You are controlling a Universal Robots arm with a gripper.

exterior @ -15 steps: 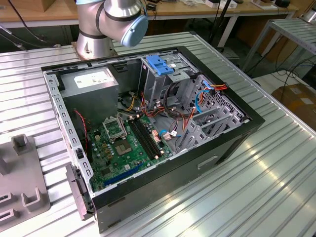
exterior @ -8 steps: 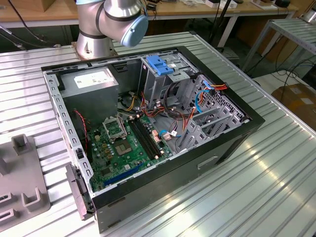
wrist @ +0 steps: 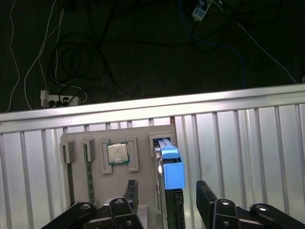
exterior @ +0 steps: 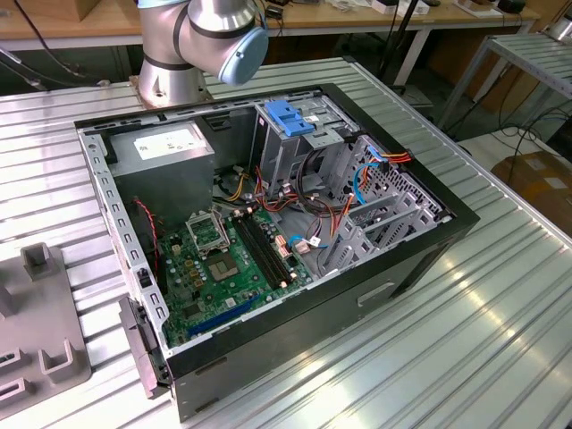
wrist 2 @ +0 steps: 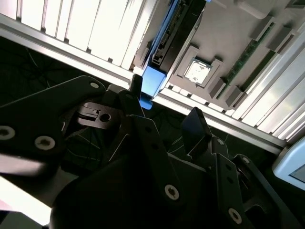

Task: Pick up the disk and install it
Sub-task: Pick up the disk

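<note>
gripper [wrist: 167, 188] noted in both wrist views with its two dark fingers [wrist: 132, 191] spread wide and nothing held between them. disk [wrist: 171, 168] is seen standing on edge in a slot of the grey holder tray [wrist: 116, 185], its blue rail end turned up toward the tool. a processor chip [wrist: 118, 153] is seated in the pocket just beside it, and a thin green strip [wrist: 89, 177] is lodged in a slot farther along. the tray is laid on the slatted metal table [wrist: 238, 143], close to the table's edge. the fingers are lined up to either side of the disk but appear apart from it; no contact can be made out. in the exterior view the tray is found at the exterior view's left, and the open computer case [exterior: 340, 335] is set close beside it, with a drive cage [exterior: 308, 143] topped by a blue latch [exterior: 292, 118] on its far side. the step is judged to be the pick-up, not yet closed: no grasp is made. a sound grasp calls for the fingers to be squared to the disk's flat faces, low enough to clear the blue rail, and kept off the chip.
</note>
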